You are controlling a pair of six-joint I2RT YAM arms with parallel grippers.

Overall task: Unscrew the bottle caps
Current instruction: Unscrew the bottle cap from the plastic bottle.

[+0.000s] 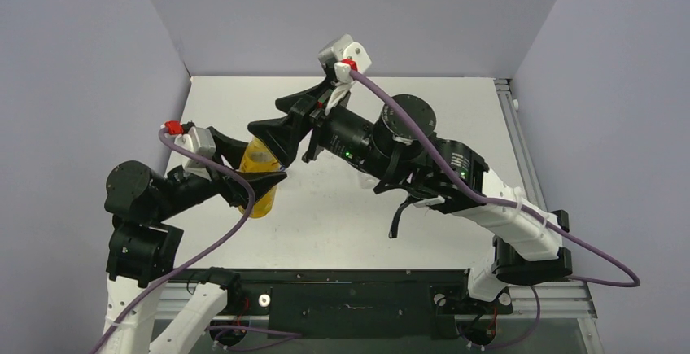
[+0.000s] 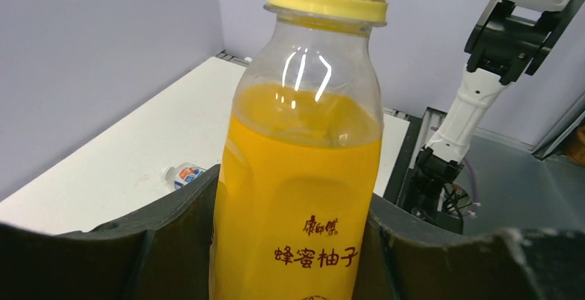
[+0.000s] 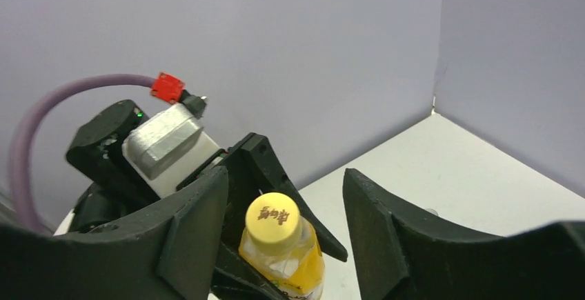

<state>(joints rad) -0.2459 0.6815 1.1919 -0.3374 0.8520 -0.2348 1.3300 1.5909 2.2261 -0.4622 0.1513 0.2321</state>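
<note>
1. The yellow bottle is the thing to look from. The left pincer is shut tight round its middle, with one black finger touching each side.
2. The yellow cap sits on the top end of the yellow bottle. It looks screwed on, with its ring snug under it.
3. The right pincer is just past the top of the yellow bottle. Its fingers stand wide, one on each side of the cap, and neither touches it. The cap sits closer to one finger than to the other.
4. The long way of the yellow bottle runs from the left pincer up to the right pincer, a bit tilted. So the flat top of the cap faces the right pincer, and that arm is the one nearest the cap.
5. I think the right pincer has to close on the cap and twist it while the left pincer keeps the bottle from spinning. A squeeze that is not in the middle may slip off.
6. The yellow bottle is clear plastic, full of orange-yellow juice up to its shoulder, with red writing low down. The cap is pale yellow with tiny writing on top.
7. Its bottom does not touch the table.
8. A small bottle lies on its side on the table, well apart from the yellow bottle.
</note>
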